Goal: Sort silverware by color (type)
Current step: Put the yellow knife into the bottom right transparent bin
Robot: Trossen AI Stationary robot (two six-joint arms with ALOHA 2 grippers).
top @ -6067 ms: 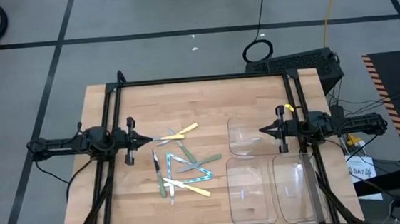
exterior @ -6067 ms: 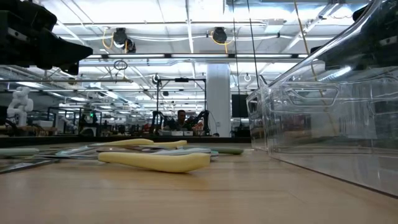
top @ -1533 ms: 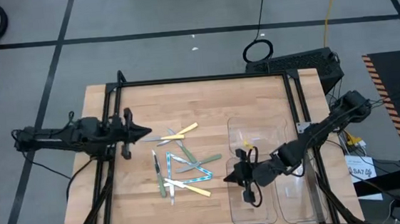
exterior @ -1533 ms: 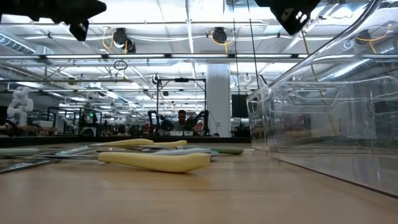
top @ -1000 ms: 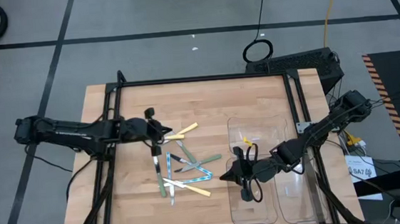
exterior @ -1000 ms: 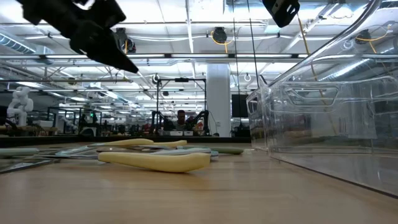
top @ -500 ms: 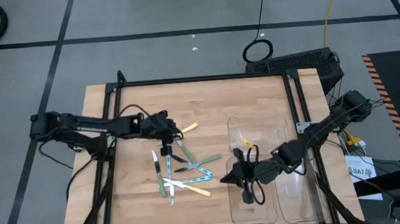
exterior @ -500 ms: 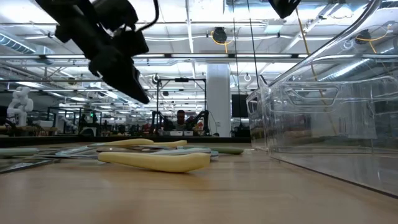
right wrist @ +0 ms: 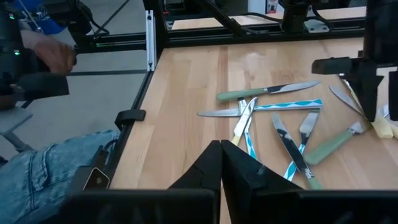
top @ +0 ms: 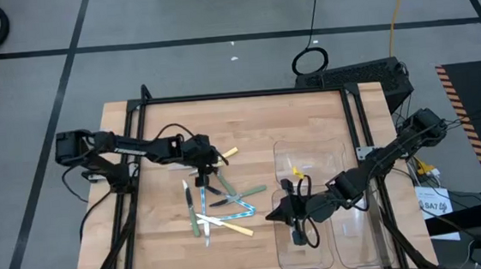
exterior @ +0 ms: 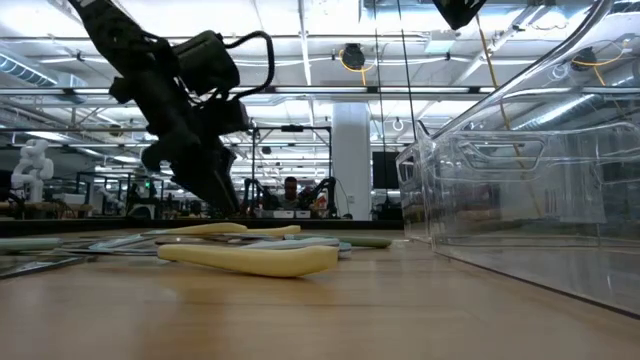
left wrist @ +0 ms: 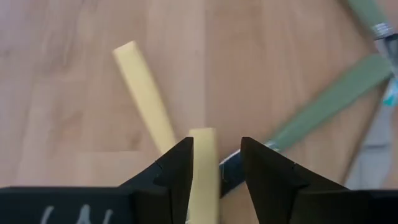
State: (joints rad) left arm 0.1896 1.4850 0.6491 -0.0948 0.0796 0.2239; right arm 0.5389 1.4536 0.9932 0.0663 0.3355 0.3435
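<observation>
The silverware (top: 216, 201) lies in a loose pile on the wood table, left of centre, with yellow, pale green and light blue handles. It also shows in the right wrist view (right wrist: 280, 118). My left gripper (top: 212, 160) is low over the pile's far end. It is open, tipped down, with its fingers on either side of a yellow handle (left wrist: 203, 168). A second yellow handle (left wrist: 142, 93) lies just beyond. My right gripper (top: 270, 215) is shut and empty, held above the left edge of a clear tray.
Three clear plastic trays stand on the table's right half: one at the far side (top: 311, 159) and two at the near side (top: 300, 233) (top: 355, 228). A black frame (top: 246, 94) borders the table. A seated person (right wrist: 56, 162) is beyond the table's edge.
My left gripper has gone toward the table's right edge and come down, tipping downward, until its fingers stand around a yellow handle at the pile's far end. The silverware has stayed in place.
</observation>
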